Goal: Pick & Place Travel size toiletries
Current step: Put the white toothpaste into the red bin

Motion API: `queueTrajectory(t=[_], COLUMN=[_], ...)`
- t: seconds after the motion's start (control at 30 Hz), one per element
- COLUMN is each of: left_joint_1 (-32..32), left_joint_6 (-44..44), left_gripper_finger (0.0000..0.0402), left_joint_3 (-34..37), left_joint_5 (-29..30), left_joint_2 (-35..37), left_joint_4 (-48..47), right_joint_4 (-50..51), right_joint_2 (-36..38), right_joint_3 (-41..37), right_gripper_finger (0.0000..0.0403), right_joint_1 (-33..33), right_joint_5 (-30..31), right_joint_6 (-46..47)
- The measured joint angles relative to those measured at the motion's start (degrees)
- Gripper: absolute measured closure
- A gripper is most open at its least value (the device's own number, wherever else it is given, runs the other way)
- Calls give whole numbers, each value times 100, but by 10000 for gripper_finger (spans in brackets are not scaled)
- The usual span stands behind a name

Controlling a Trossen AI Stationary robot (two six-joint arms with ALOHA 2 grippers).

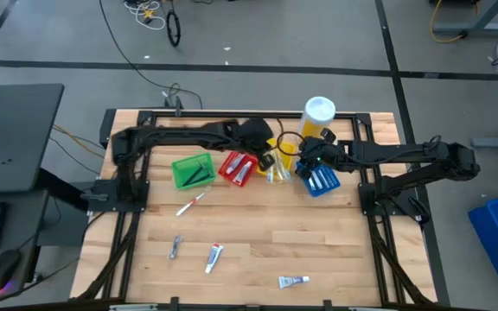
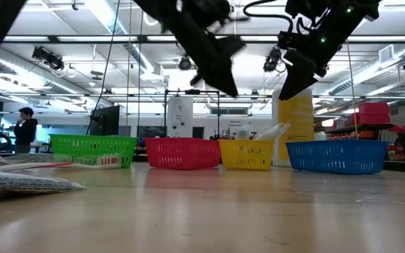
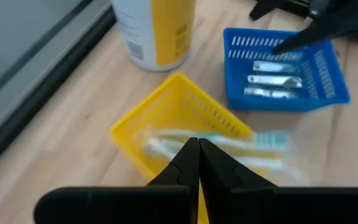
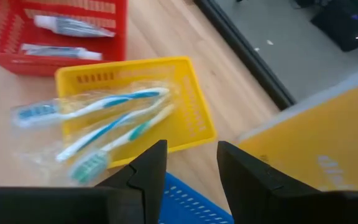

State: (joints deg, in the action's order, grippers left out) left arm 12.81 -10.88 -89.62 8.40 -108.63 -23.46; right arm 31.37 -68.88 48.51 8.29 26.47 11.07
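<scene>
High view: left claw (image 1: 271, 161) shut above yellow bin (image 1: 281, 159); right claw (image 1: 305, 161) open.

Grey floor (image 1: 258, 39) (cables (image 1: 158, 17) strewn)

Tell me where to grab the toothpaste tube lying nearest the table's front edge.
Grip the toothpaste tube across its narrow width at mid-body, coming straight down. It lies flat and alone on the table, long axis roughly left-right, so jaws should probably close front-to-back.
</scene>
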Motion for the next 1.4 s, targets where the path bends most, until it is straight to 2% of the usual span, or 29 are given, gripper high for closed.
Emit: queueTrajectory(t=[0.2, 0.33, 0.5, 0.6, 0.77, 0.9, 1.03, 1.13, 1.4], left_joint_1=[-260, -485, -792, -963, -1271, -1457, -1597, -1688, -1811], left_joint_6=[95, 208, 224, 129, -56, -88, -237, -347, -368], left_gripper_finger=[396, 390, 397, 395, 387, 395, 395, 385, 382], left_joint_3=[-3, 9, 796, 1674, 3350, 4253, 4739, 4823, 4997], left_joint_5=[551, 782, 893, 948, 941, 917, 839, 842, 877], left_joint_2=[1039, 1614, 2301, 2791, 3441, 3752, 3800, 3809, 3809], left_joint_4=[-1004, -1599, -1480, -879, 752, 2035, 2744, 2826, 2930], right_joint_4=[-81, -168, -575, -709, -1265, -1560, -2179, -2716, -2865], right_joint_2=[0, 0, -2, -2, -112, -399, -752, -1128, -2037], right_joint_3=[-1, -4, -4, -4, -4, -7, -2, 4, 0], right_gripper_finger=[256, 251, 243, 244, 258, 270, 273, 260, 184], right_joint_1=[-67, -364, -885, -1256, -2088, -2904, -3545, -3932, -4703], right_joint_5=[-619, -928, -1352, -1792, -2241, -2624, -3146, -2956, -2840], right_joint_6=[-82, -149, -157, -136, 485, 540, 552, 904, 2020])
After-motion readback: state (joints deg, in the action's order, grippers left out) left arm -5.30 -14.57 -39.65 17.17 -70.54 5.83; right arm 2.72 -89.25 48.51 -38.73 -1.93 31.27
